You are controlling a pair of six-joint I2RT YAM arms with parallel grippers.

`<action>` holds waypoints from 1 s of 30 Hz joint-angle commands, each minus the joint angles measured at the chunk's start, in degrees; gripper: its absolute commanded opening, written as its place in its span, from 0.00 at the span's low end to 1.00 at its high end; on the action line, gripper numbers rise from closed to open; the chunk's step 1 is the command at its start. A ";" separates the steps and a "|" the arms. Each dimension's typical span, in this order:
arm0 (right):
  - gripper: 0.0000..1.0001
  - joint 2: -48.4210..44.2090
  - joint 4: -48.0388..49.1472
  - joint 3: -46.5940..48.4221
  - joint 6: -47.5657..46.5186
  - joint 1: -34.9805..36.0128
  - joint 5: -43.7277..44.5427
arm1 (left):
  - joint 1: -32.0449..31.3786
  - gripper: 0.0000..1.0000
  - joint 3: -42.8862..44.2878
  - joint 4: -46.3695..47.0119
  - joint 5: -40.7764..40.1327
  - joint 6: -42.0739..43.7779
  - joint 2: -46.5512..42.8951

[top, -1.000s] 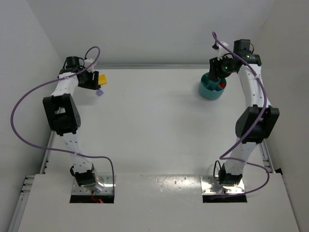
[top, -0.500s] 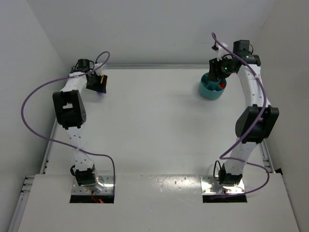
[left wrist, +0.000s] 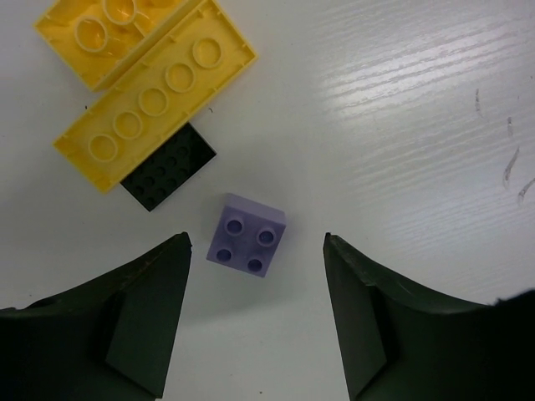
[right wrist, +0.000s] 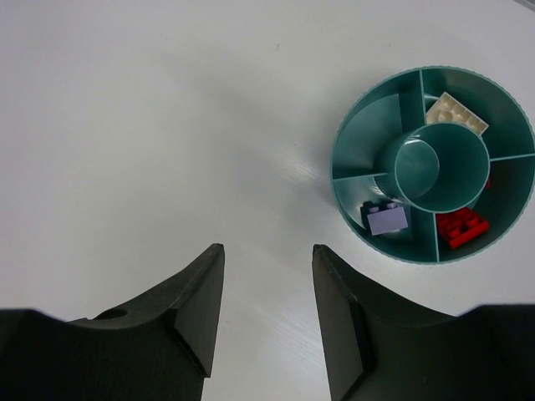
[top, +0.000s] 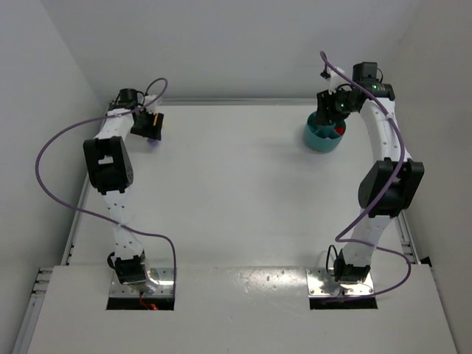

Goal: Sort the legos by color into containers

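At the far left corner of the tabletop (top: pixel 236 192), a pale purple brick (left wrist: pixel 247 244) lies studs up between the spread fingers of the left hand (left wrist: pixel 255 251), touched by neither. That hand is open and empty, and looks lined up for a straight pinch. Just beyond the brick lie two yellow bricks (left wrist: pixel 155 100), one overlapping a small black piece (left wrist: pixel 170 167).

The teal dish (right wrist: pixel 351 134) sits well apart, at the far right. One compartment holds a purple brick (right wrist: pixel 384 219), its neighbour a red brick (right wrist: pixel 461 225), and another a cream plate (right wrist: pixel 456 115), so each colour seems to have its own place. The right hand (right wrist: pixel 267 251) hangs beside the dish, its fingers apart and holding nothing.

No brand, label or lettering can be read on the bricks or the dish.
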 commanded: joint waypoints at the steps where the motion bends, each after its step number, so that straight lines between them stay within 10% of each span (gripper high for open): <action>1: 0.48 1.12 0.71 -0.03 0.22 0.49 -1.78 | -0.32 0.69 2.15 0.14 -0.86 -0.58 1.59; 21: 0.48 0.43 3.77 -4.15 4.69 2.07 -8.52 | -0.32 0.37 -1.27 0.14 3.88 2.40 0.46; 30: 0.50 -7.56 25.46 -24.87 31.74 3.65 -28.13 | -1.89 0.34 -26.82 9.70 29.54 3.29 -23.07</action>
